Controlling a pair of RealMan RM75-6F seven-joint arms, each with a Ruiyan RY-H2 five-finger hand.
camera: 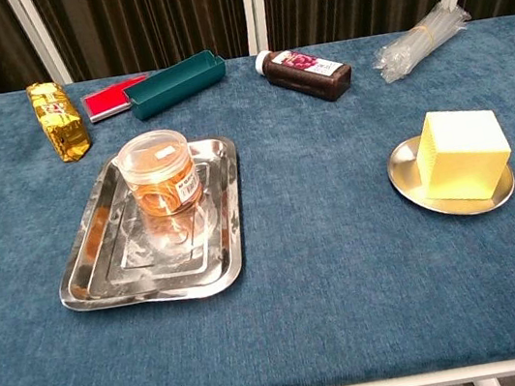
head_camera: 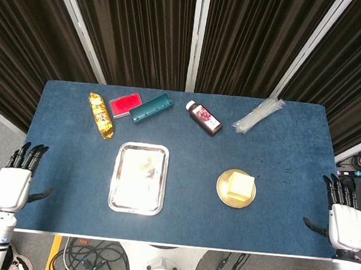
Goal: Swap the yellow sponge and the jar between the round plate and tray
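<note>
Lining the far edge of the blue cloth surface [camera: 348, 267] are seen a gold foil packet [camera: 59, 120], red flat box [camera: 113, 97], teal open box [camera: 176, 83], dark bottle [camera: 304, 73] and clear straw bundle [camera: 420, 42]. Left hand [head_camera: 13, 183] and right hand [head_camera: 345, 222] are held at the near corners, fingers spread, nothing held. Well apart from both, the clear plastic jar [camera: 160, 172] stands in the steel tray [camera: 104, 276]; the yellow sponge block [camera: 465, 152] sits on the round metal plate [camera: 405, 175].

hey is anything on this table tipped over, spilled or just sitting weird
Only the dark bottle lies on its side at the back; no spill shows. The jar stands upright in the tray, and the yellow sponge sits squarely on the round plate.
</note>
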